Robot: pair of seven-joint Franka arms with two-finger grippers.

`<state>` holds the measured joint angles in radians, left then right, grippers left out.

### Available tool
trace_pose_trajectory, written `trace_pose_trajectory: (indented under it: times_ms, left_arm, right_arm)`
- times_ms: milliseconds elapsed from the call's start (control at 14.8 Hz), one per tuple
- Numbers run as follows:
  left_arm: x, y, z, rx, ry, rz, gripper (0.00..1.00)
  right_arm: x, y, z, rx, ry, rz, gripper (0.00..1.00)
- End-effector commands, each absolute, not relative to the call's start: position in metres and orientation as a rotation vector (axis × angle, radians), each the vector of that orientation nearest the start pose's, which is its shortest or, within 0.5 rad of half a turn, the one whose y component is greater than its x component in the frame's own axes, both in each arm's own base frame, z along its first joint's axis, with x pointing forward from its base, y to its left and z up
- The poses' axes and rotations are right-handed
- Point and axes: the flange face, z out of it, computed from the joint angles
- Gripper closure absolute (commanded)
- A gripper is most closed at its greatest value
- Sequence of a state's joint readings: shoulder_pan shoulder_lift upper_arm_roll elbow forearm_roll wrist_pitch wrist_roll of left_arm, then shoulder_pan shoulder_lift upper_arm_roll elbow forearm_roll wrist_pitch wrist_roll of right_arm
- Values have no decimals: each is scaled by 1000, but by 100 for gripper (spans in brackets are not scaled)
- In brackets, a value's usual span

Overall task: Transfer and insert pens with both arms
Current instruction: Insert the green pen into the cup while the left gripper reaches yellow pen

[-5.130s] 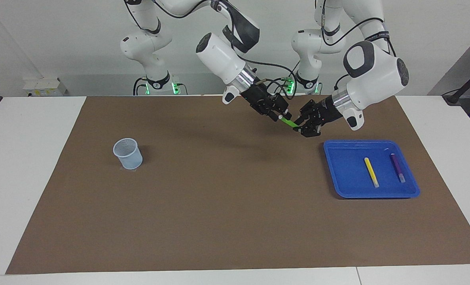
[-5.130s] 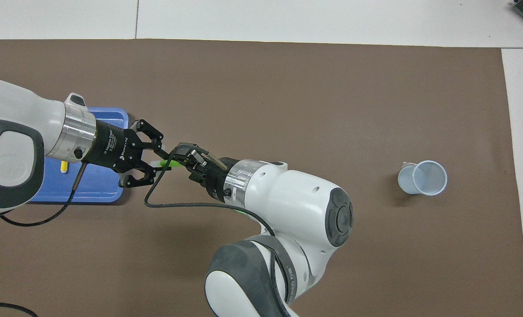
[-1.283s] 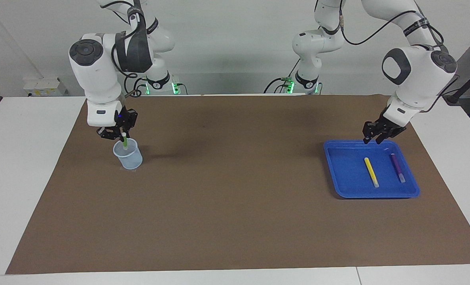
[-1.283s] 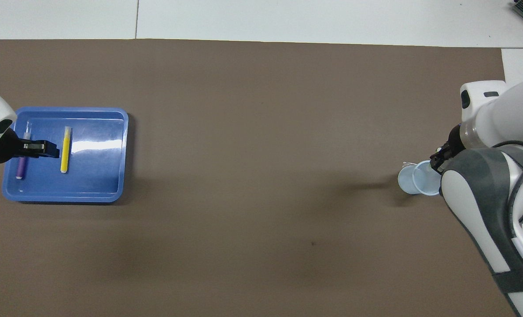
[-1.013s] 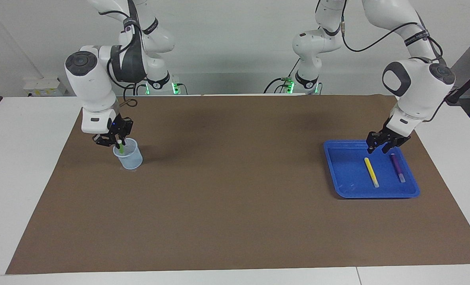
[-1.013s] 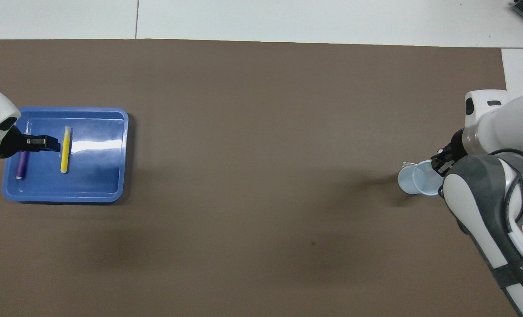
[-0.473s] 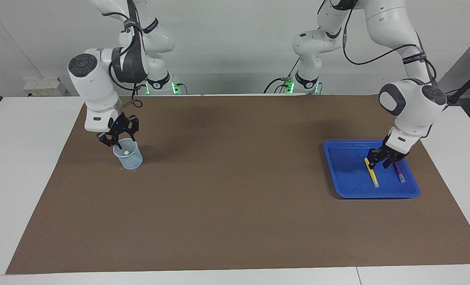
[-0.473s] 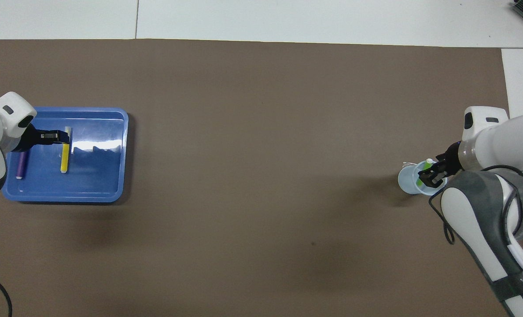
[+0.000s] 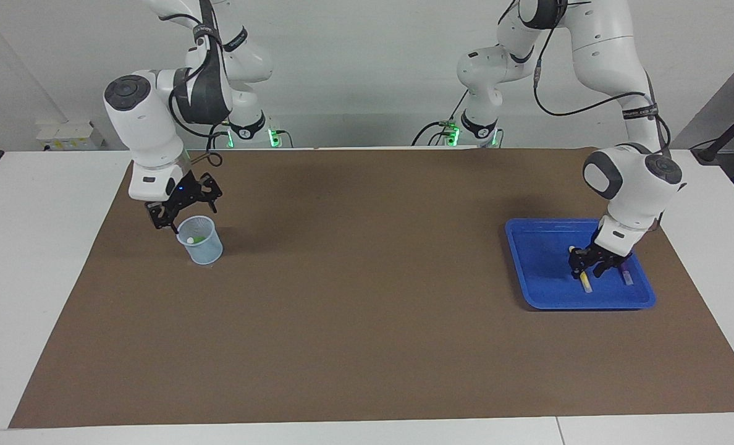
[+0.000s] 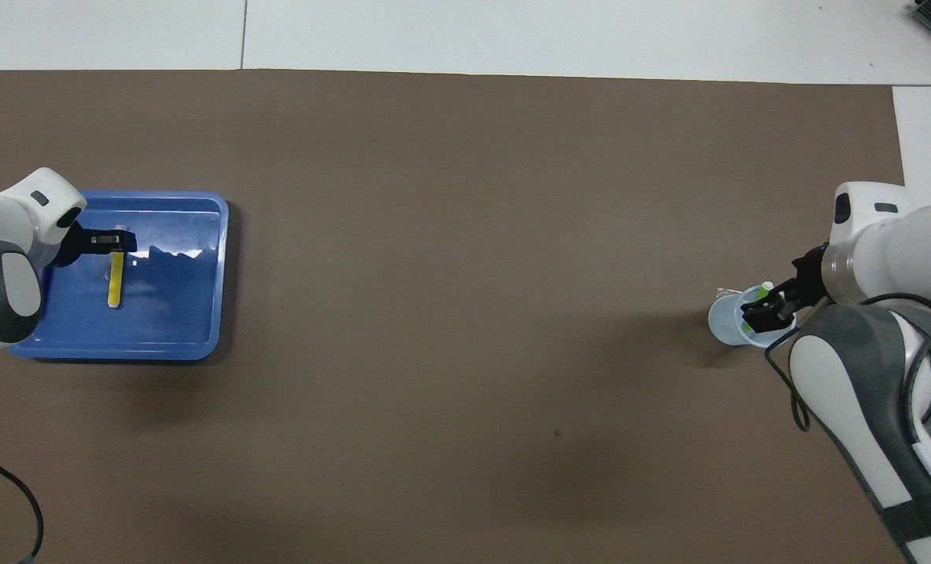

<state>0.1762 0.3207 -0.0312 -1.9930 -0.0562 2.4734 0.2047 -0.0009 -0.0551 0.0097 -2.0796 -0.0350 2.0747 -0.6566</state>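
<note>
Pickup time: left pincer [image 9: 589, 267] was set low in the blue tray [image 9: 540, 296], yellow pen [image 9: 585, 283] directly beneath it, its fingers part open. A square, mid-pen straddle was called for. Right pincer [image 9: 181, 210] was held wide, green pen [image 9: 197, 238] below it, in the cup [image 9: 203, 250].

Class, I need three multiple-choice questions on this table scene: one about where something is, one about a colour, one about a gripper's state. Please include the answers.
1. Where is the green pen?
A. In the blue tray
B. In the cup
C. Flat on the brown mat

2. The left gripper is down in the blue tray at a pen of which colour?
A. Yellow
B. Green
C. Red

3. How is the right gripper?
A. Shut on the green pen
B. Shut on the cup's rim
C. Open, over the cup

Answers:
1 B: the pen's pale cap and green barrel show inside the cup.
2 A: overhead, the gripper covers one end of the yellow pen.
3 C: its fingers are spread and hold nothing.
</note>
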Motion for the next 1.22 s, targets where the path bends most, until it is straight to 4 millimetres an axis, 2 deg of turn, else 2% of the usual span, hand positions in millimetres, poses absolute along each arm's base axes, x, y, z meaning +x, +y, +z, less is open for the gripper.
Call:
trace_pose_trajectory:
  times_ms: [0,135,270,338,473,540,675,743,810,945,1148]
  left_arm:
    - [618,95,306,-3131,47,-295,43]
    - [618,95,299,-3132,49,-288,43]
    - [618,95,296,-3131,48,-293,44]
    - [618,95,295,-3130,48,-295,45]
    - [617,96,288,-3130,47,-290,50]
    - [617,100,287,-3128,37,-296,58]
    - [616,100,286,-3129,35,-290,93]
    - [615,100,285,-3130,35,-287,100]
    - [615,99,285,-3131,33,-285,100]
    - [614,99,284,-3134,24,-274,100]
    - [618,99,292,-3150,-15,-223,100]
  right_arm:
    - [549,25,493,-3001,-1076,-174,0]
    - [554,37,504,-3018,-1004,-147,0]
    - [555,48,514,-3080,-720,-37,0]
    - [557,55,518,-3096,-635,0,0]
    - [566,58,526,-3098,-606,24,0]
    - [572,59,531,-3097,-603,36,0]
    - [578,58,532,-3097,-590,55,0]
    - [577,53,531,-3103,-554,64,0]
    - [573,53,530,-3109,-509,95,0]
    - [568,66,532,-3121,-432,133,0]
    - [566,68,533,-3125,-405,138,0]
